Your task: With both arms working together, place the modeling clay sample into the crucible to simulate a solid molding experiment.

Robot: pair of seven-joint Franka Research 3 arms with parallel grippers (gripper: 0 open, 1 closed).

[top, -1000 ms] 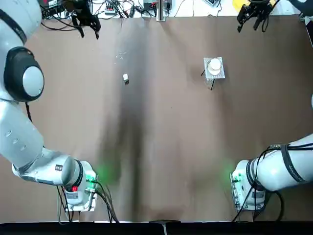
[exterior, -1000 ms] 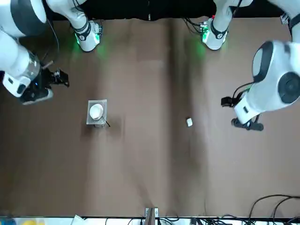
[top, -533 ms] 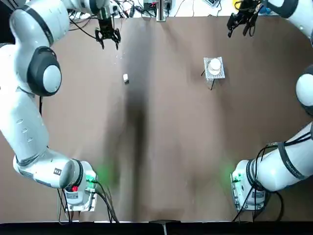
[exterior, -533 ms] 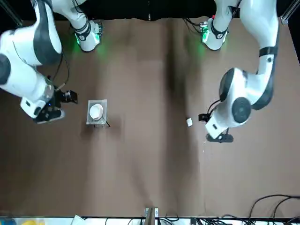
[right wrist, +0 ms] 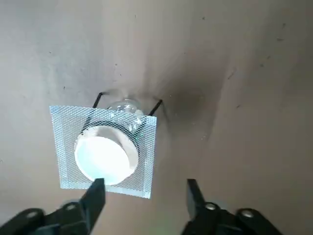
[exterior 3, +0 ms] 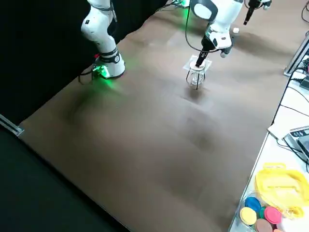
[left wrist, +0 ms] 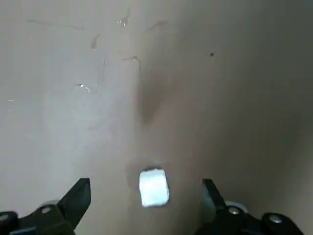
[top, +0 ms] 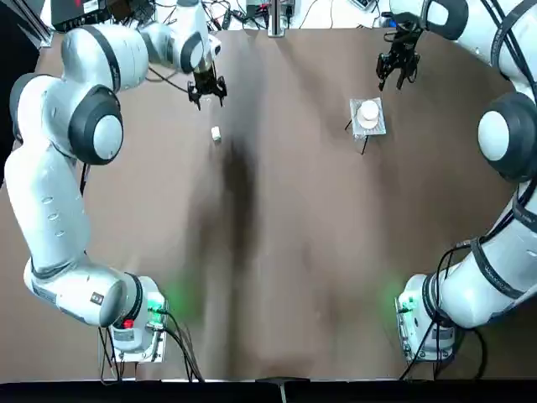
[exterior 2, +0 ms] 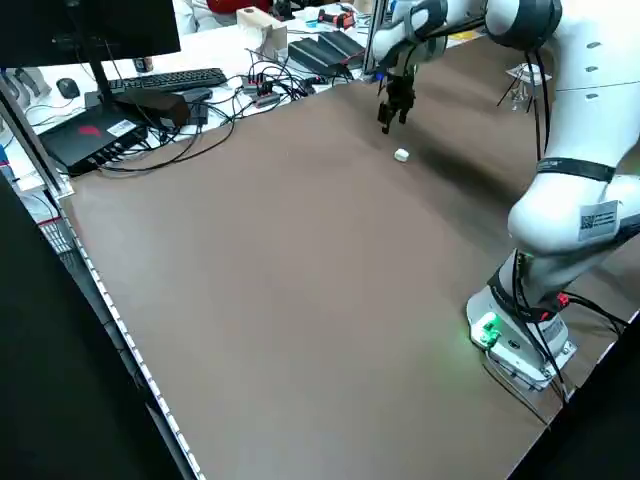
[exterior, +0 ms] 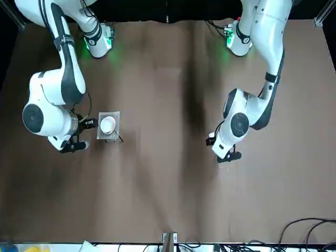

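A brown matte table (top: 285,252) is carrying a square wire-mesh pad (right wrist: 63,147) with the glossy round crucible (right wrist: 105,157) sitting on it. The right gripper (right wrist: 142,193) is hanging above it, jaws wide and empty. The tiny cube-shaped modeling clay sample (left wrist: 154,187) is lying below the left gripper's (left wrist: 146,191) spread, empty jaws. Both grippers have been closing in from the far edge.
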